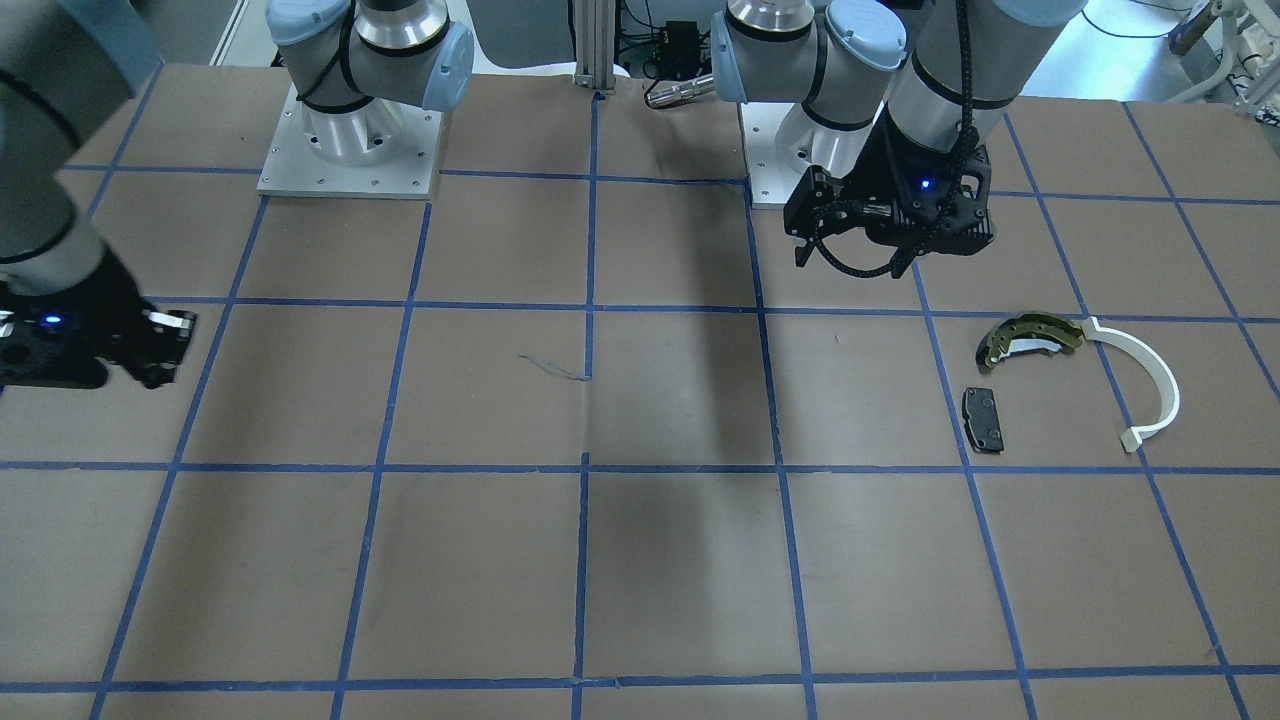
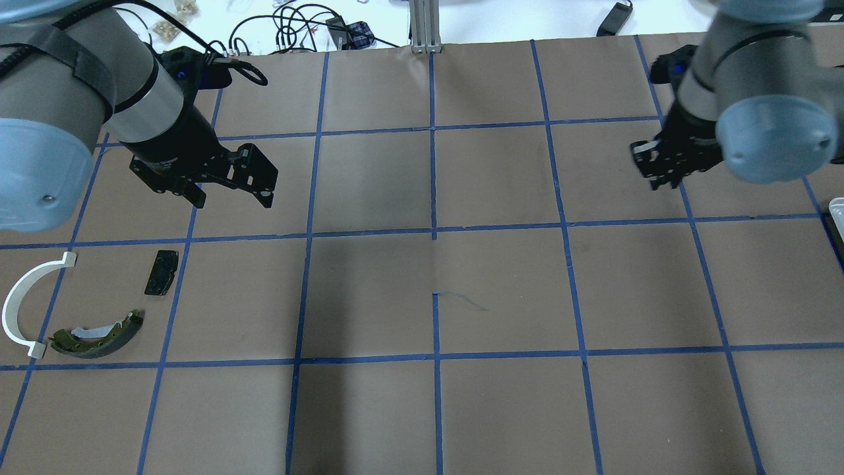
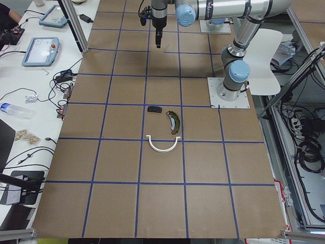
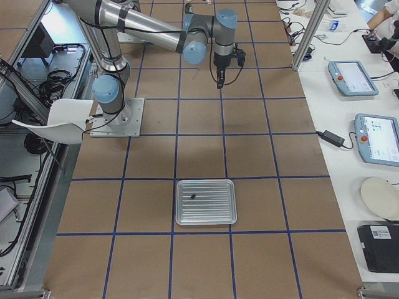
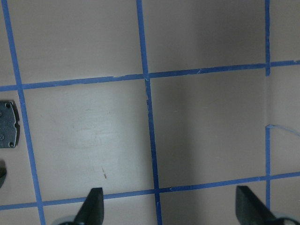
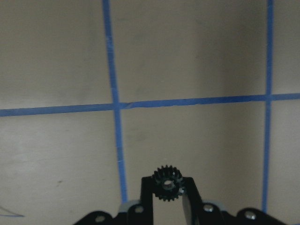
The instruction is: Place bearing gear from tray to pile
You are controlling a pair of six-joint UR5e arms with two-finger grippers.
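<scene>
My right gripper point(image 6: 167, 190) is shut on the bearing gear point(image 6: 167, 182), a tiny black toothed wheel with a centre hole, and holds it above bare brown paper. This gripper is at the right in the overhead view point(image 2: 656, 168). The tray point(image 4: 206, 201) lies nearer the table's right end and shows as a sliver in the overhead view point(image 2: 836, 214). The pile lies far left: an olive-gold brake shoe point(image 2: 99, 335), a white arc strip point(image 2: 23, 300) and a flat black pad point(image 2: 161, 272). My left gripper point(image 2: 231, 196) is open and empty, above and right of the pad.
The table is brown paper with a blue tape grid. The tray holds one small dark part point(image 4: 193, 196). The two arm bases point(image 1: 350, 150) stand at the robot's edge. Cables and tablets point(image 3: 41, 51) lie on the side bench beyond the table.
</scene>
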